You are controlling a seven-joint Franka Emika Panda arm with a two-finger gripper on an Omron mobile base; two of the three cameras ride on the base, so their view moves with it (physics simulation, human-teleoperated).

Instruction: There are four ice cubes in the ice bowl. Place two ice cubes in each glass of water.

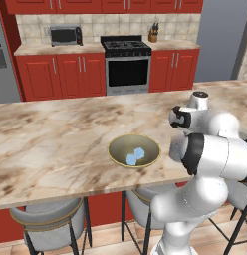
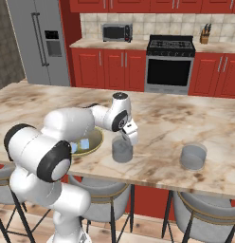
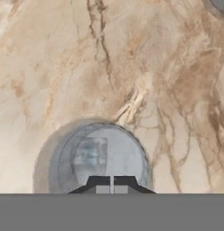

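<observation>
Hanging just above the near glass (image 2: 122, 150), the gripper (image 3: 112, 184) has its two dark fingertips pressed together, with only a thin line between them and nothing pinched. In the hand view the glass (image 3: 93, 155) is directly under the tips: a round, translucent grey-blue tumbler seen from the top, with one pale square cube (image 3: 90, 154) lying inside it, soft and blurred through the water.

The bowl (image 1: 134, 150) sits close beside the gripper, on the arm's left. It is wide, shallow and round, dull olive inside with a thin golden rim. Two small light-blue cubes (image 1: 136, 156) lie in its middle, touching each other.

The second glass (image 2: 193, 157) stands well apart on the gripper's other side, near the front edge of the counter (image 2: 176, 121). It has the same short cylinder shape and the same cloudy grey-blue colour. I cannot tell if any ice is in it.

The counter is a smooth slab of beige marble with brown veins. In the hand view the veins run in long streaks beyond the glass.
</observation>
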